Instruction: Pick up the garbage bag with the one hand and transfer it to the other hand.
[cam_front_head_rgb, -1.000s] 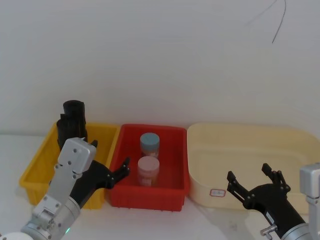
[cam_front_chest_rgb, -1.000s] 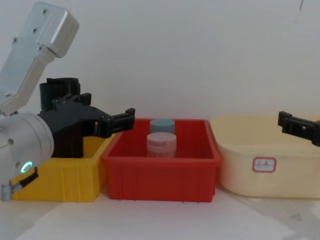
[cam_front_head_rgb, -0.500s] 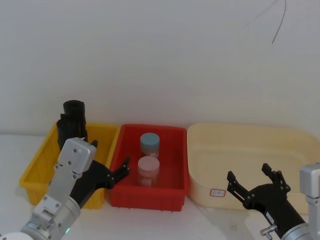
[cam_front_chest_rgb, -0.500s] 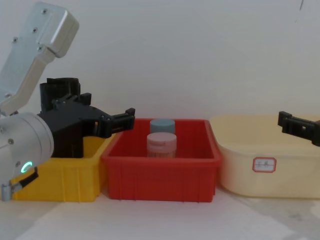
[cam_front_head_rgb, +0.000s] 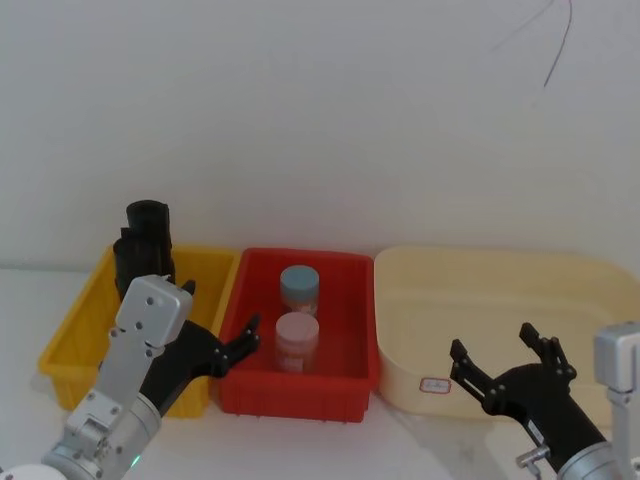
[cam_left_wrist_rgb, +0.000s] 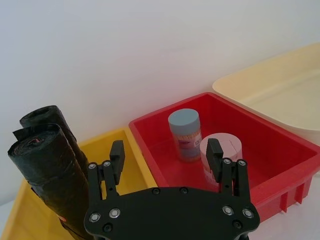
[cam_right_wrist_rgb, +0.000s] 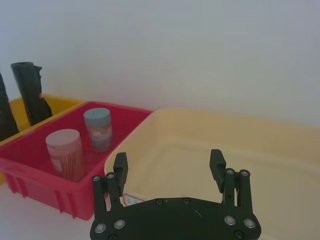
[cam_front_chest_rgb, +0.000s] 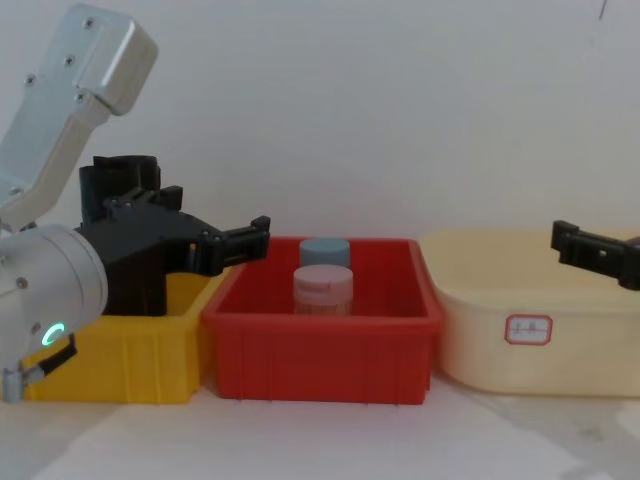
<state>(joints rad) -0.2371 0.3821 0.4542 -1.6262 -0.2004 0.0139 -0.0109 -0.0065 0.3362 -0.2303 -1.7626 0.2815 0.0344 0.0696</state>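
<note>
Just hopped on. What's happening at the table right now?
Nothing is held yet. The left tool is open and hovers over the wall between the yellow bin and the red bin, short of the two black garbage bag rolls standing in the yellow bin's back left corner. The right tool is open too, at the near edge of the cream tub. Two jars stand in the red bin.

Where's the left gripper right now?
Head view, robot's left: the left gripper hangs open by the seam between yellow bin and red bin, black rolls beyond it.
</note>
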